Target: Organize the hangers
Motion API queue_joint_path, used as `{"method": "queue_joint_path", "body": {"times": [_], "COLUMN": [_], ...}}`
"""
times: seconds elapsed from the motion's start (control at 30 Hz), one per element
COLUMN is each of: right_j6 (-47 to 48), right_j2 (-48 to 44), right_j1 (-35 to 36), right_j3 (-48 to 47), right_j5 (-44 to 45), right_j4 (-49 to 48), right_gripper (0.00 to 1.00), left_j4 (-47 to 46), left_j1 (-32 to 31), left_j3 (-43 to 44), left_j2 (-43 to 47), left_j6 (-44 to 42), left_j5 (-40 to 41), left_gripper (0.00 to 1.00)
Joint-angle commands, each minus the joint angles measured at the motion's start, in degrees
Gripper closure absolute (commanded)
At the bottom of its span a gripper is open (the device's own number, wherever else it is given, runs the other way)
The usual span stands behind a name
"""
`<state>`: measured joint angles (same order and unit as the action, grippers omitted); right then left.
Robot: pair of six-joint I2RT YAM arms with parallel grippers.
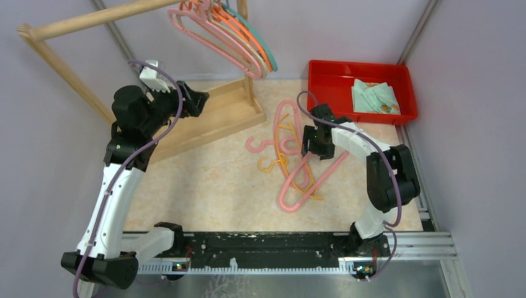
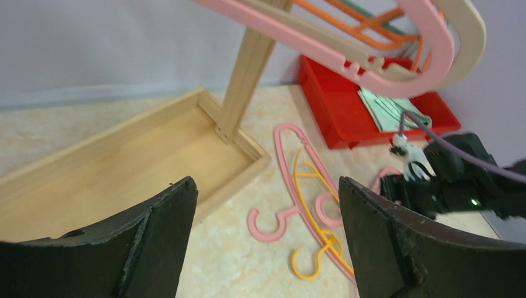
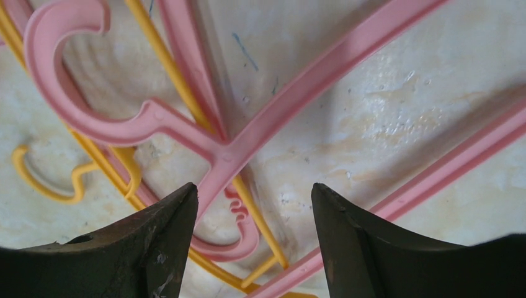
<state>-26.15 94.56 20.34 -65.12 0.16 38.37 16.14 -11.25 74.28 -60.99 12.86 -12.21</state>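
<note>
Several hangers point(image 1: 239, 43) in pink, beige, orange and teal hang on the wooden rack's pole point(image 1: 93, 20) at the back. Pink and yellow hangers point(image 1: 291, 155) lie tangled on the table in the middle. My right gripper point(image 1: 315, 149) is open, low over this pile; in its wrist view a pink hanger point(image 3: 229, 149) and a yellow one point(image 3: 186, 99) lie between the open jaws. My left gripper point(image 1: 197, 99) is open and empty, raised over the rack's wooden base tray point(image 1: 211, 121). In the left wrist view the floor hangers point(image 2: 310, 205) lie ahead.
A red bin point(image 1: 329, 84) with folded green cloth point(image 1: 374, 96) stands at the back right, also in the left wrist view point(image 2: 335, 105). The rack's upright post point(image 2: 248, 68) rises from the tray. Walls close in on the left, back and right.
</note>
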Motion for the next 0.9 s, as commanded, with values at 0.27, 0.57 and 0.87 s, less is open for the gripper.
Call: {"method": "queue_joint_path", "body": {"times": [0.27,0.57,0.87], "right_j6": [-8.4,-9.8,-11.0], "right_j2": [6.9,11.9,12.9], "right_j1": [-1.2,-2.6,-2.6], "right_j3": [-6.1,-7.0,-2.2], "right_j5": [9.1,12.6,12.4], "right_j4": [-6.6,-7.6,-11.3], "right_gripper": [0.33,0.34,0.71], "left_j4": [8.1,7.0,6.5], "left_j1": [0.2,0.1,0.1], "left_j3": [-10.1,-18.3,-23.2], "left_j2": [9.2,13.7,13.7], "left_j6": [4.4,8.1,9.0], "left_j5": [-12.3,-20.0,-27.1], "left_gripper": [0.15,0.18,0.18]}}
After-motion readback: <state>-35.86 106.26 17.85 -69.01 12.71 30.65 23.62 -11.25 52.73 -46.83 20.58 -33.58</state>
